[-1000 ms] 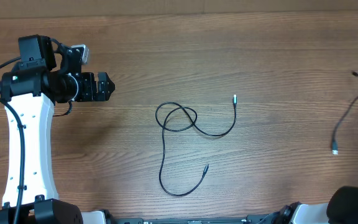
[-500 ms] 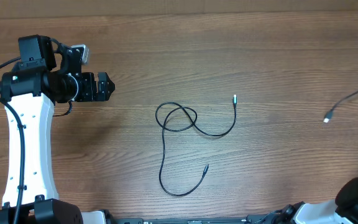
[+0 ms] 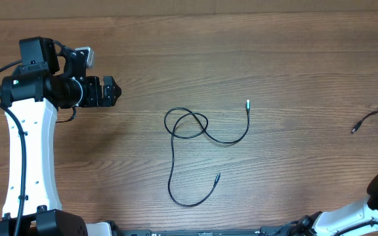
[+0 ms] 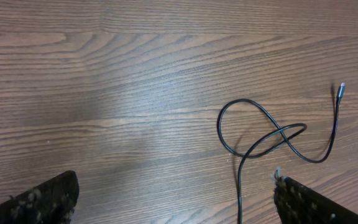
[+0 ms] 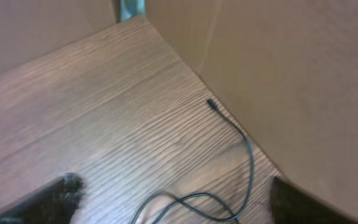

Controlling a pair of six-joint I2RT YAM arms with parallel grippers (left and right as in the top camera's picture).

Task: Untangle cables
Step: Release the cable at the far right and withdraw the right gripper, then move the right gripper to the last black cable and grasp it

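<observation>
Right pincer (image 5: 174, 186): fingers apart at the two lower corners of its wrist view, nothing between them. Directly below it the right cable (image 5: 252, 163) lies slack on the table (image 5: 73, 112), its plug pointing at the corner where a beige wall (image 5: 303, 74) meets the wood.

Change: a second ago this cable ran up toward the table's far edge, with its plug further down. Half a second ago the plug had swung up and left. Now the cable rests as a short curve at the right edge of the overhead view. I read this as a release just made: the strand is dropped, well apart from the other.

Left pincer (image 3: 112, 91): fingers spread wide, empty, parked at the left as before.

Centre cable (image 3: 173, 160): unmoved mid-table, one loop crossing itself, both plugs free.

Meaning: the two cables are separated. The centre loop is probably what remains.
</observation>
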